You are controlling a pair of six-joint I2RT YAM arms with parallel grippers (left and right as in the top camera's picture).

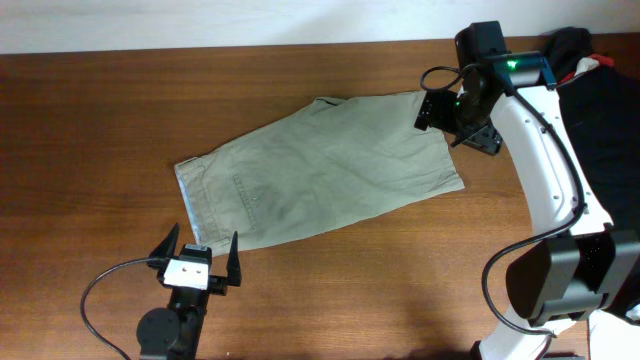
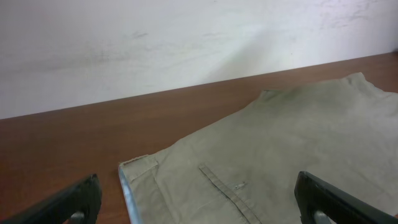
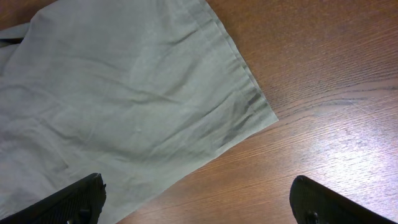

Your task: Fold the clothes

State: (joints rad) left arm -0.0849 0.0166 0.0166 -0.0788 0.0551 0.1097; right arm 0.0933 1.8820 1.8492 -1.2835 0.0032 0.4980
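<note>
While it lies flat across the middle of the table (image 1: 90, 110), the pair of shorts (image 1: 320, 170) runs on a slant, with the waistband (image 1: 190, 205) at its near-left end and the leg hem (image 1: 457, 170) at its far-right end. A stitched pocket (image 2: 227, 186) shows just inside the waistband. The left gripper (image 1: 200, 262) sits just beside the waistband corner, fingers (image 2: 71, 202) spread wide and empty. The right gripper (image 1: 452, 118) hangs over the hem, fingers (image 3: 74, 199) also spread wide; it seems clear of the cloth, though that is hard to judge. A black garment (image 1: 600, 90) lies beyond the hem.
</note>
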